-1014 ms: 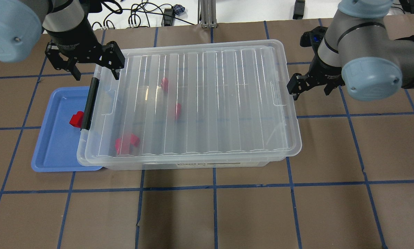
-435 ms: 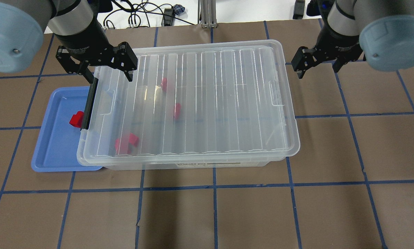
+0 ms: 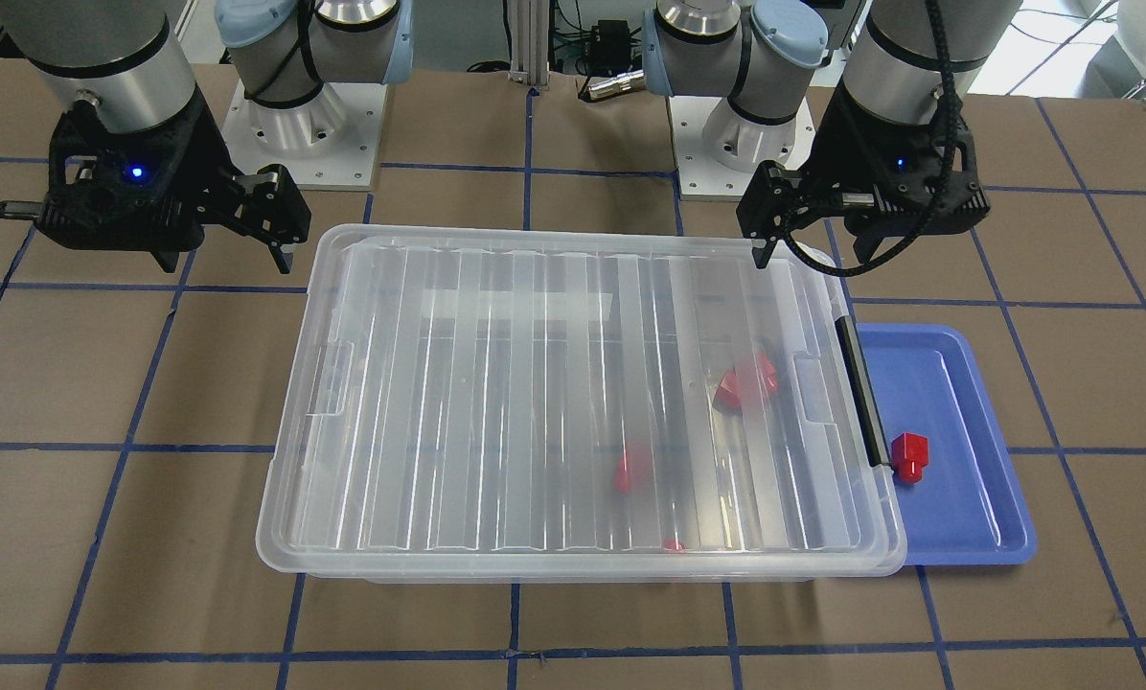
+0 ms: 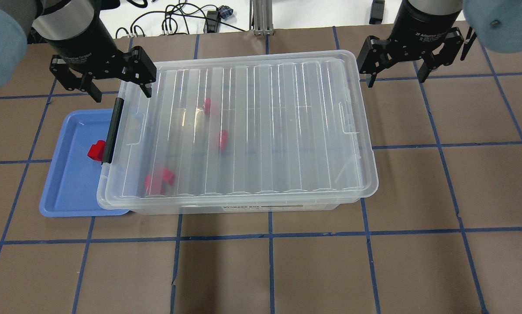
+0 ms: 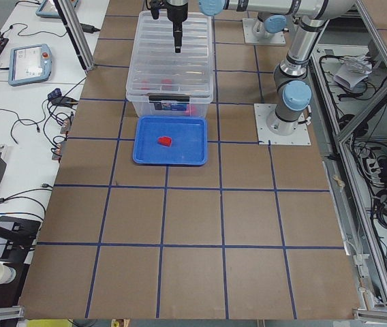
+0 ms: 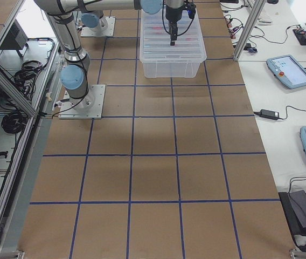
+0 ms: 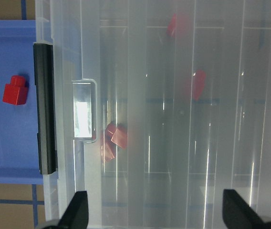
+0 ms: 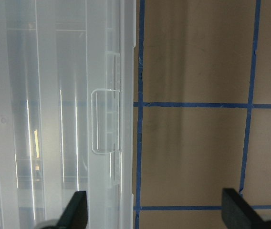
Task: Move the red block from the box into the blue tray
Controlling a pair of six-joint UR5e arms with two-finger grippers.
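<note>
The clear box point(image 4: 261, 131) stands mid-table with its ribbed lid on and its black latch point(image 4: 112, 131) at the left end. Three red blocks point(image 4: 158, 179) show blurred through the lid. The blue tray point(image 4: 69, 183) lies at the box's left end, partly under its rim, and holds one red block point(image 4: 96, 150), which also shows in the left wrist view point(image 7: 15, 90). My left gripper point(image 4: 120, 90) is open and empty above the box's far-left corner. My right gripper point(image 4: 396, 78) is open and empty beyond the box's far-right corner.
The table is brown with blue tape lines. Cables and a metal post point(image 4: 261, 17) lie past the far edge. The arm bases point(image 3: 295, 115) stand behind the box in the front-facing view. Bare table point(image 4: 269, 270) spreads in front of the box.
My right gripper has risen well up beside the box's right end. My left gripper shifted a little right, then back left. Both stayed open.
</note>
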